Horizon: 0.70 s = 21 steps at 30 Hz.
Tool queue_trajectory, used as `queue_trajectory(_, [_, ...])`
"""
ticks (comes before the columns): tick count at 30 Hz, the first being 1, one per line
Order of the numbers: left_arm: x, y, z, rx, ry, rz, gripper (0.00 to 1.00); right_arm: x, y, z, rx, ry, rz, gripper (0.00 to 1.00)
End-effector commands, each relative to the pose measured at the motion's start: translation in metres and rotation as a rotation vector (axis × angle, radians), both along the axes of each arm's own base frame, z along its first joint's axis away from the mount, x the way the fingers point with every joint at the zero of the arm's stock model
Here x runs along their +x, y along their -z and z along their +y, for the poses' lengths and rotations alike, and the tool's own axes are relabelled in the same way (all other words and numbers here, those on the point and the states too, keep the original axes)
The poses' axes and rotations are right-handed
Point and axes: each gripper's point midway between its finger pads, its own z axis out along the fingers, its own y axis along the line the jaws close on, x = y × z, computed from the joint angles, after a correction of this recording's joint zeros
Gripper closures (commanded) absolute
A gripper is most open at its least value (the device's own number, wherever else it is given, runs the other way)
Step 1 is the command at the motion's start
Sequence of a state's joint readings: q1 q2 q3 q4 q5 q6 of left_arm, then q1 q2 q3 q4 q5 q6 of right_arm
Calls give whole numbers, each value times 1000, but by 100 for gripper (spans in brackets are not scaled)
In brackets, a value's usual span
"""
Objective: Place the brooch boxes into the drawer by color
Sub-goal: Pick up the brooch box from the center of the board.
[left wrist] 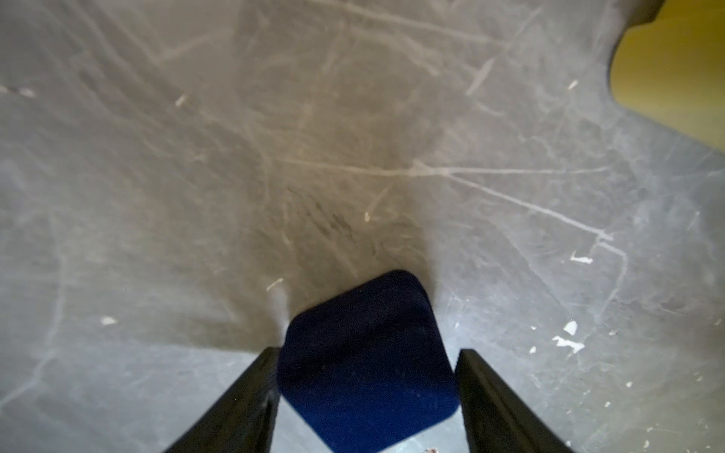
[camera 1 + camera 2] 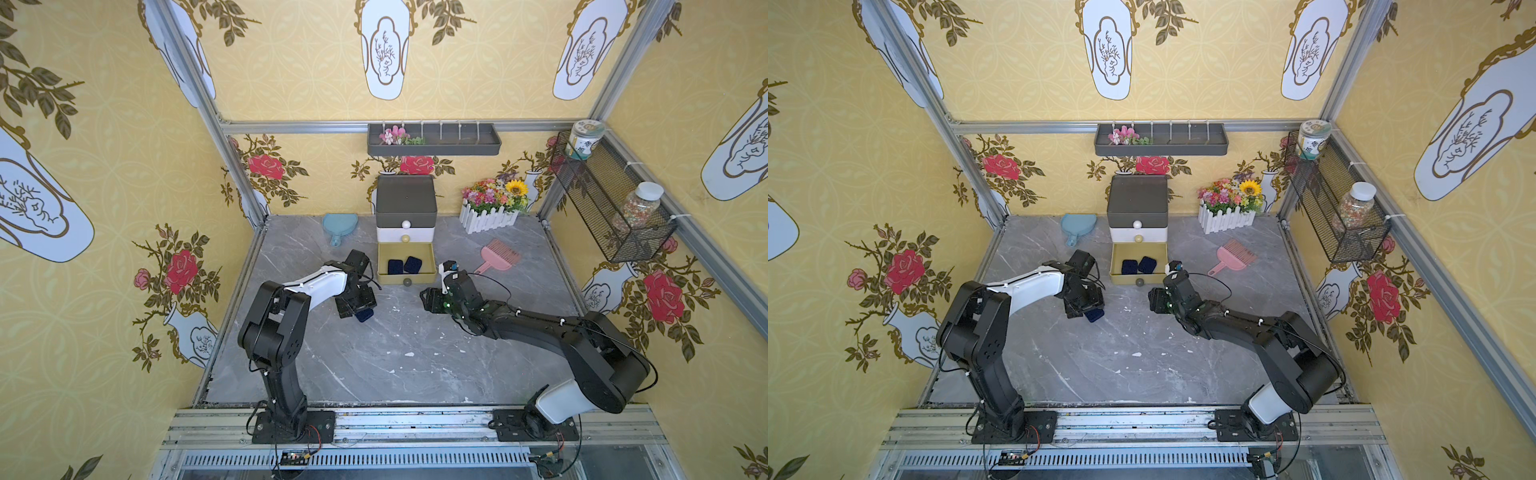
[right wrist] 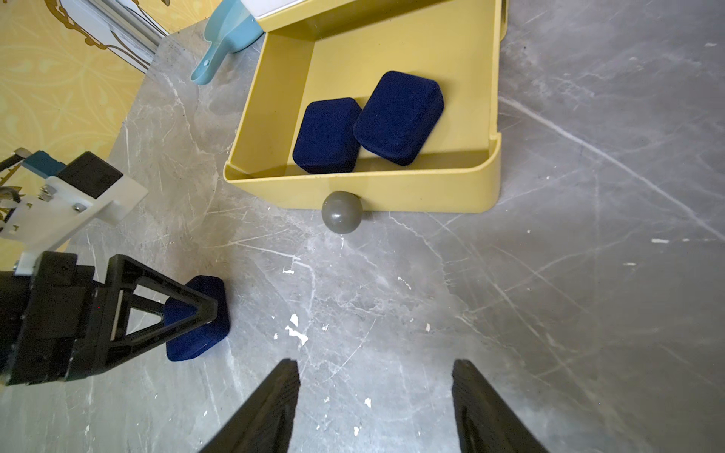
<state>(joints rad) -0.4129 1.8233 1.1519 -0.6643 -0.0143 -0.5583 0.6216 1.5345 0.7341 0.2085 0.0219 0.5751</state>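
Left gripper point(image 1: 368, 353) straddles the navy brooch box point(image 3: 192, 347) on the surface point(image 2: 395, 353), drawer point(image 2: 399, 278) at its 1 o'clock. Blurry, maybe not clamped yet; the skewed box could twist loose. Right gripper point(image 3: 374, 408) is spread, empty.

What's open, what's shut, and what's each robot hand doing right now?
Olive-yellow drawer: pulled open, two navy boxes inside.
White drawer: shut.
Dark grey drawer: shut.
Left gripper: jaws astride a third navy box on the table; grip unclear.
Right gripper: open, empty.
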Motion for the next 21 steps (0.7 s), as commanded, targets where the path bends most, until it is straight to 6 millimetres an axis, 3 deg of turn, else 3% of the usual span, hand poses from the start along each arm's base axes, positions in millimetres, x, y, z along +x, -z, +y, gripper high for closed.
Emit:
queue_trajectory(1, [-3, 3, 2, 16, 1, 17, 33, 3, -8, 3, 20, 0, -23, 34])
queue_trajectory(11, [-1, -5, -1, -10, 4, -8, 37, 0, -13, 5, 44, -14, -27, 34])
queue_trajectory(15, [2, -23, -8, -60, 9, -55, 37, -4, -30, 14, 144, -66, -65, 33])
queue_trajectory(21, [9, -67, -26, -197, 18, -158, 38, -18, -59, 46, 351, -222, -113, 31])
